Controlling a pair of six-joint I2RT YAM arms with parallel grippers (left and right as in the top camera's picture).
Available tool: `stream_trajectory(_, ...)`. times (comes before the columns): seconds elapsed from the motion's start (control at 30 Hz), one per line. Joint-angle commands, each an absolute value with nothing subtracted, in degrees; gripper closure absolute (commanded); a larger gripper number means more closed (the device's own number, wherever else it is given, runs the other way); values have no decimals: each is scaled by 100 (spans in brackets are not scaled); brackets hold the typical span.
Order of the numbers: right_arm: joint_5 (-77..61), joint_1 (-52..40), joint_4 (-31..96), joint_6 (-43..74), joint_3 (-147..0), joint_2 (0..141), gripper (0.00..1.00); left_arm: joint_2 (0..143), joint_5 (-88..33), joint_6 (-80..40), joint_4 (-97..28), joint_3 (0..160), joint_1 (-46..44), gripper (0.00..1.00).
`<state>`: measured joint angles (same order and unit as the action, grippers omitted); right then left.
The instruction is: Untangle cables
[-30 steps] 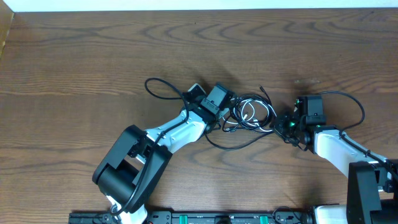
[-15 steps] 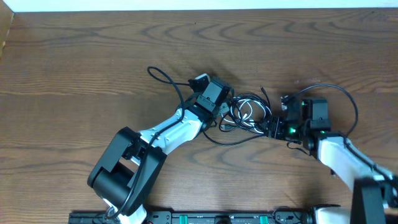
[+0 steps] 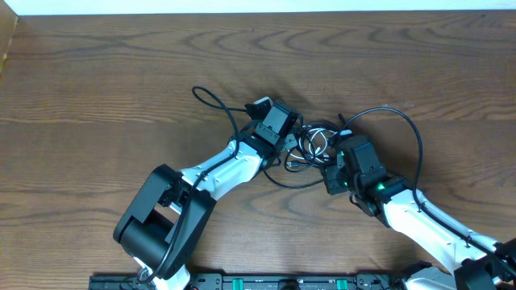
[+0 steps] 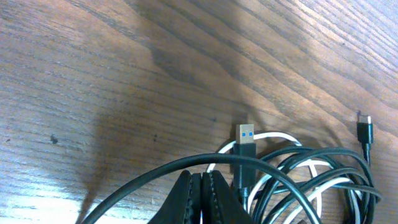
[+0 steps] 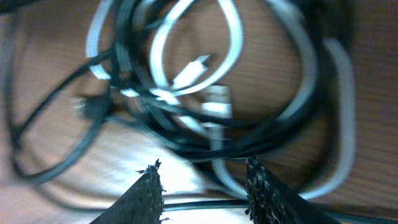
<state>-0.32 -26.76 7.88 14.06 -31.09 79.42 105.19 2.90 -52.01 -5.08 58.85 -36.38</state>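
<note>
Logging stock: cables [image 3: 317, 147], one knot of thin black cords plus a white cord [image 4: 273, 134], lying just ahead of both sets of jaws. On my left gripper [image 4: 199, 190] the jaws are pressed together, with a black strand arching across their tips; whether it is pinched I cannot tell. On my right gripper [image 5: 202, 183] the jaws stand apart, the knot directly beyond the tips. Handling, I judge: light, limp, smooth-jacketed, prone to snagging. Best hold: just behind the USB plug [image 4: 244, 142], ahead of the left jaws.

Robotics lab, by the look. Plain wood-grain bench [image 3: 97, 72]; left arm [image 3: 218, 173] and right arm [image 3: 419, 221] rise from a black rail [image 3: 274, 283] along the bench's near edge.
</note>
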Motion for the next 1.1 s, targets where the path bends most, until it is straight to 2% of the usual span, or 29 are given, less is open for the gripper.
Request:
stream_trajectory(0.0, 875, -2722, 770, 1500, -3096, 8145, 57, 10405, 298, -5083, -591, 5909, -3618, 92)
stream_trajectory(0.2, 128, -2722, 574, 1496, -3096, 8462, 67, 10405, 298, -5083, -639, 5909, -3618, 92)
stream_trajectory(0.37, 132, -2722, 596, 1496, -3096, 8464, 90, 10405, 298, -5083, -681, 5909, -3618, 93)
stream_trajectory(0.4, 132, -2722, 602, 1496, -3096, 8464, 99, 10405, 298, -5083, -679, 5909, -3618, 92)
stream_trajectory(0.53, -333, -2718, 628, 1496, -3229, 8401, 99, 10405, 298, -5083, -725, 5909, -3618, 92)
stream_trajectory(0.67, -1494, -2620, 1061, 1297, -3795, 7863, 99, 10405, 298, -5081, -851, 5909, -3618, 92)
stream_trajectory(0.83, -1621, -2523, 2591, 823, -4779, 7061, 99, 10405, 301, -5078, -985, 5909, -3618, 92)
stream_trajectory(1.0, -792, -2528, 3251, 1138, -4423, 7428, 99, 10405, 307, -5024, -1066, 5909, -3616, 92)
stream_trajectory(1.03, -849, -2530, 3251, 1181, -4383, 7535, 96, 10405, 344, -4930, -1079, 5909, -3614, 92)
stream_trajectory(1.07, -919, -2552, 3210, 1175, -4344, 7697, 86, 10403, 368, -4932, -1111, 5909, -3590, 92)
